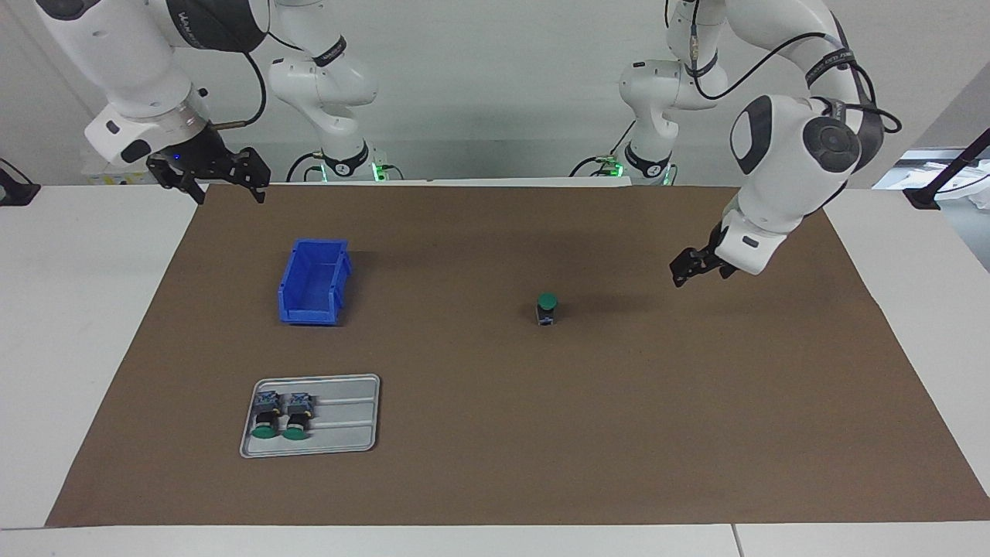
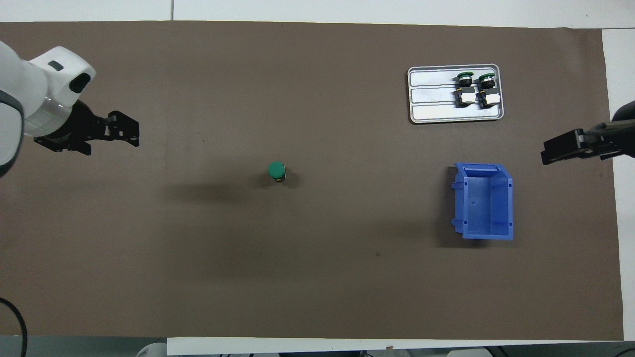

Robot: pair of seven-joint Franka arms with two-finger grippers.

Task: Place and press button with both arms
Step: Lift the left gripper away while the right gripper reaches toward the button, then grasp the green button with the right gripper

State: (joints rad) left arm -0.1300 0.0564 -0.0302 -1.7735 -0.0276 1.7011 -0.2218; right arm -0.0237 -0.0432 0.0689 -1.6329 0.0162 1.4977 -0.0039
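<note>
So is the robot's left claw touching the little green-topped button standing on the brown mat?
Apart. In the facing view the left gripper hangs off to one side of the upright green-capped button, with bare brown mat between them.

A big brown mat (image 1: 495,433) is covering a white table (image 1: 69,340). A pale wall (image 1: 495,70), maybe grey, is standing at its end.

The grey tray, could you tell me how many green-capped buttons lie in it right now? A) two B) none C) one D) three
A: two buttons lie side by side in the grey tray, at one end of it, while a third button stands upright alone on the brown mat.
</note>
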